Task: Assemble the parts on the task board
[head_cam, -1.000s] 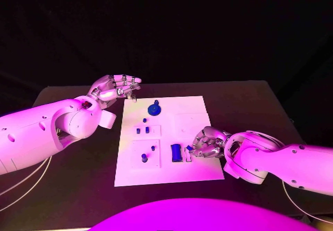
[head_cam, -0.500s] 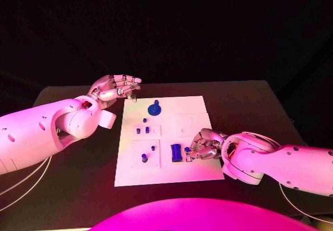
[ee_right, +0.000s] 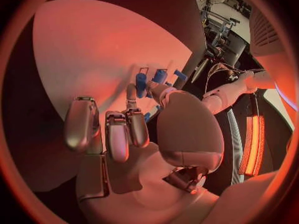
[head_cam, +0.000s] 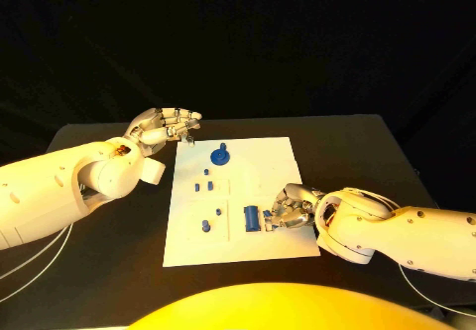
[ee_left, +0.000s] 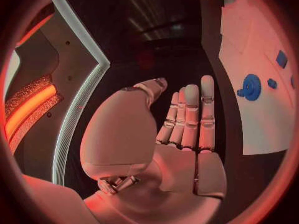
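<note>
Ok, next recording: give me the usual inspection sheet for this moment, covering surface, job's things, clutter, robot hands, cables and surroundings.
Surface: black table, the white board lying in its middle.
Job's things: blue gear at the board's far end; small blue pegs in the middle; a larger blue block nearer the robot.
Clutter: nothing seen.
Robot hands: left robot hand raised off the board's far left corner, fingers together, nothing seen in it; right robot hand raised over the board beside the blue block, fingers curled at a small blue piece; whether it grips it is unclear.
Cables: thin pale cables under the left arm, another by the right arm.
Surroundings: dark backdrop behind the table.
</note>
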Controlling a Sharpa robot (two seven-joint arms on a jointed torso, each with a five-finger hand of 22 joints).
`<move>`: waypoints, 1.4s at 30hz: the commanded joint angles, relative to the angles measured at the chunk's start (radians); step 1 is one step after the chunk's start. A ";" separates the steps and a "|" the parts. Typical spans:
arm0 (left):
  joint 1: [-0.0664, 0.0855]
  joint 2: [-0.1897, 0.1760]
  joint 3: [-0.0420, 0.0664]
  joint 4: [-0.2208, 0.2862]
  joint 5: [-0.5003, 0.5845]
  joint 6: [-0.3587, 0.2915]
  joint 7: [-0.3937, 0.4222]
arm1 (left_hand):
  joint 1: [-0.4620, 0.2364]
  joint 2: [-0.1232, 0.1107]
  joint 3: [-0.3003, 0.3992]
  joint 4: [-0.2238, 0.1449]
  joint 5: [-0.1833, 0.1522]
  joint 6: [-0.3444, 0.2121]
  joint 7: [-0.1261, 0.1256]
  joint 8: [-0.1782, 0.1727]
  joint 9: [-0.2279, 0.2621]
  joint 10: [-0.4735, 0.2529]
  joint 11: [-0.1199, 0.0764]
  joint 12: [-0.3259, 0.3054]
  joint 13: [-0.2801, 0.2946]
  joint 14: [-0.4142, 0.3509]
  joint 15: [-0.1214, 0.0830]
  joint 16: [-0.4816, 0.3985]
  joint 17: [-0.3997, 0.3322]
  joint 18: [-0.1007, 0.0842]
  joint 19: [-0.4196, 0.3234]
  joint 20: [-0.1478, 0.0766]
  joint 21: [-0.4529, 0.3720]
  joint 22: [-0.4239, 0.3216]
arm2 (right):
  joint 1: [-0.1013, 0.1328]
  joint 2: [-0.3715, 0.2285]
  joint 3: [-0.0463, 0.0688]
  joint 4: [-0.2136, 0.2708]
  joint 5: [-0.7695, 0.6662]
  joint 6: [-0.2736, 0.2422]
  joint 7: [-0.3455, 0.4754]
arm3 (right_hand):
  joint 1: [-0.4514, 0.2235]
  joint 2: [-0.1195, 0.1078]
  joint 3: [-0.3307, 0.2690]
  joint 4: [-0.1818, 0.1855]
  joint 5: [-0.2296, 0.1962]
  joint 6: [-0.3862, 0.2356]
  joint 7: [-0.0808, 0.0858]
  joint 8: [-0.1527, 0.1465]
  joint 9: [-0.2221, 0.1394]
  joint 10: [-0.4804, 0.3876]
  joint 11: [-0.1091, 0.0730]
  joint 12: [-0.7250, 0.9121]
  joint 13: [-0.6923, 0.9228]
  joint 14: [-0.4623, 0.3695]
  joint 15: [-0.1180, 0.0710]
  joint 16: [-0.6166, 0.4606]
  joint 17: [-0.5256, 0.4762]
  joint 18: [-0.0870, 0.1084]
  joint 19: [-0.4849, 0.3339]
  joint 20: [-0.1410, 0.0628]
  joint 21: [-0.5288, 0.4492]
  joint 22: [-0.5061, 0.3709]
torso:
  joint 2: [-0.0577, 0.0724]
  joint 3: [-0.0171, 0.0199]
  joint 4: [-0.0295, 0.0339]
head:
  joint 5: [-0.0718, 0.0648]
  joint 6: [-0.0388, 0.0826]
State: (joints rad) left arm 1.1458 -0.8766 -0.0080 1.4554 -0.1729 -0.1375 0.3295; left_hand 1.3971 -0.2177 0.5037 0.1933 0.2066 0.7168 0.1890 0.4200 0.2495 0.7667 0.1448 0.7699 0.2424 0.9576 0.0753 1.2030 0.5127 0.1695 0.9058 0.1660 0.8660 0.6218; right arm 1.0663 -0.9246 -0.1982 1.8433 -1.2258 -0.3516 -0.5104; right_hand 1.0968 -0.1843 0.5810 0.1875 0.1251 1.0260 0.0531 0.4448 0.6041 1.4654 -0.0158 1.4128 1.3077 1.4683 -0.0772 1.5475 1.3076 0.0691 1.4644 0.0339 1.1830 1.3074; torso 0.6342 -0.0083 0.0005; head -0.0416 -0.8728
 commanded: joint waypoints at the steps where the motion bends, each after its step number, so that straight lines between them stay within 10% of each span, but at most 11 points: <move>1: 0.001 0.001 0.001 0.002 -0.002 0.015 -0.002 | 0.000 0.007 0.000 0.006 0.005 -0.006 0.023 0.004 -0.001 -0.009 0.000 0.004 -0.001 -0.006 0.001 0.004 -0.001 0.014 0.004 0.005 -0.004 -0.001 | -0.001 0.000 0.000 0.001 -0.032 0.037 -0.009 | -0.015 0.001 -0.005 0.004 -0.003 0.008 -0.002 0.004 0.000 0.035 -0.006 0.005 0.148 0.092 -0.005 0.004 0.210 -0.004 0.019 -0.006 0.005 0.177 | 0.000 -0.0012 -0.0008 | 0.000 0.000; 42: 0.001 0.001 0.000 -0.005 -0.002 0.015 -0.005 | 0.000 0.007 0.000 0.009 0.005 -0.007 0.023 0.005 -0.002 -0.010 0.000 0.005 -0.002 -0.006 0.001 0.005 -0.002 0.014 0.005 0.005 -0.005 -0.002 | -0.001 -0.011 0.000 0.008 -0.032 0.049 0.023 | -0.087 -0.037 -0.142 0.080 -0.006 0.014 0.000 -0.007 -0.015 0.028 -0.004 -0.014 0.140 0.090 -0.003 0.001 0.203 -0.001 0.013 -0.005 -0.018 0.171 | 0.000 -0.0008 0.0005 | 0.003 0.000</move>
State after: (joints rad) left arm 1.1456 -0.8776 -0.0082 1.4486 -0.1731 -0.1368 0.3193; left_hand 1.3971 -0.2178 0.5036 0.1989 0.2066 0.7168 0.1891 0.4199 0.2488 0.7667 0.1447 0.7697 0.2417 0.9576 0.0753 1.2029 0.5120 0.1696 0.9058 0.1660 0.8663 0.6211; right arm 1.0660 -0.9335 -0.1982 1.8485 -1.2495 -0.3207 -0.5080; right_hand 0.9926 -0.2260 0.4442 0.2689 0.1215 1.0383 0.0478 0.4409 0.5903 1.4653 -0.0157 1.4046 1.3074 1.4683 -0.0771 1.5475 1.3073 0.0691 1.4644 0.0341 1.1705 1.3078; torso 0.6341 -0.0097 0.0008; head -0.0390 -0.8728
